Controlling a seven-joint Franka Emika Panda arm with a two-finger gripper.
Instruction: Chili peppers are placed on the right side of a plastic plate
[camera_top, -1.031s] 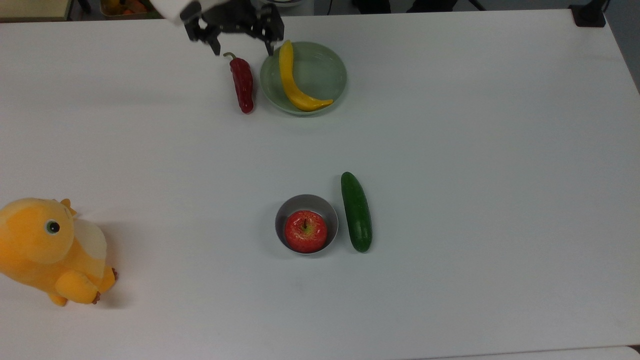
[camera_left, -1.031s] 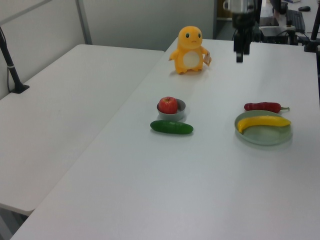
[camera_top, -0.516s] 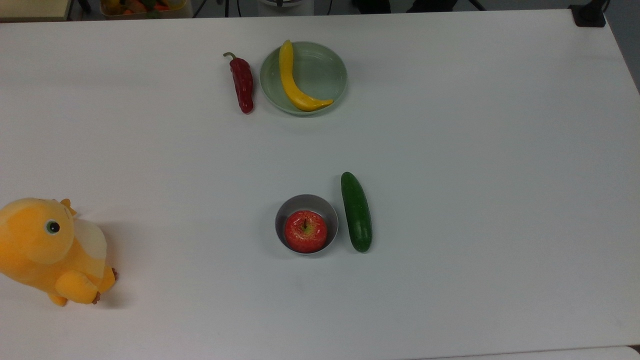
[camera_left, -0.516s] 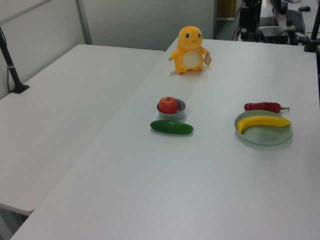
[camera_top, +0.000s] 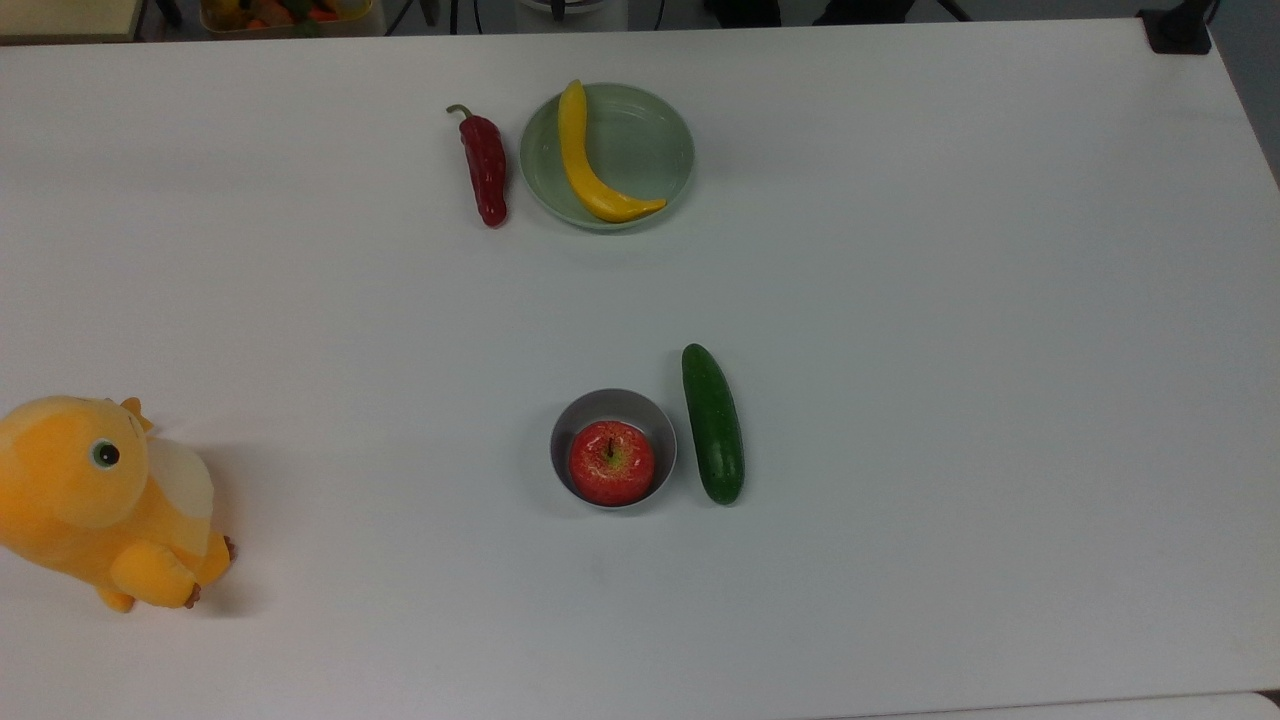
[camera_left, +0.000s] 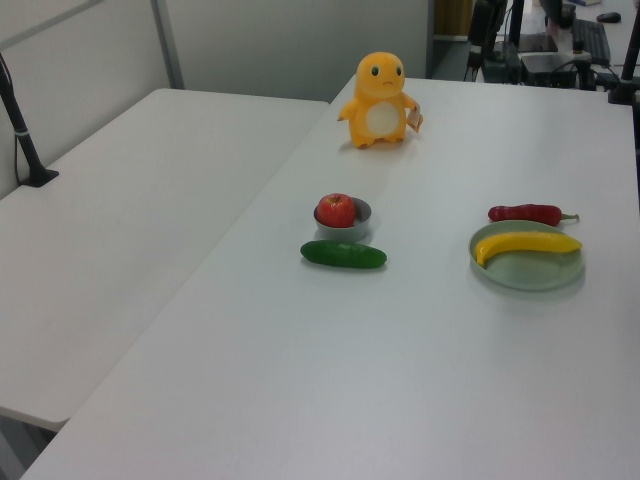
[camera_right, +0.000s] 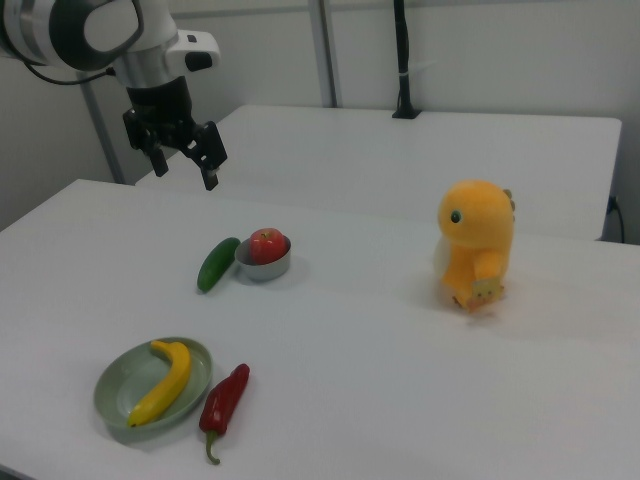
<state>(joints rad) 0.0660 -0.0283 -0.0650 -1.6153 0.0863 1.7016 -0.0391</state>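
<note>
Right view: gripper (camera_right: 184, 156) raised, jaws apart, empty.

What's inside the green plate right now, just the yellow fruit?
Yes. Only the long curved yellow fruit lies in the plastic plate. The chili rests on the table beside the rim. The plate's floor under the fruit is covered.

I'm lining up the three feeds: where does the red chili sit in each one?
Top view: the chili lies just off the green plate's left rim, stem pointing up.
Left view: the chili lies just behind the plate, stem toward the left view's right.
Right view: the chili lies just right of the plate, stem toward the camera.
Shared landmark: the yellow fruit on the plate.
</note>
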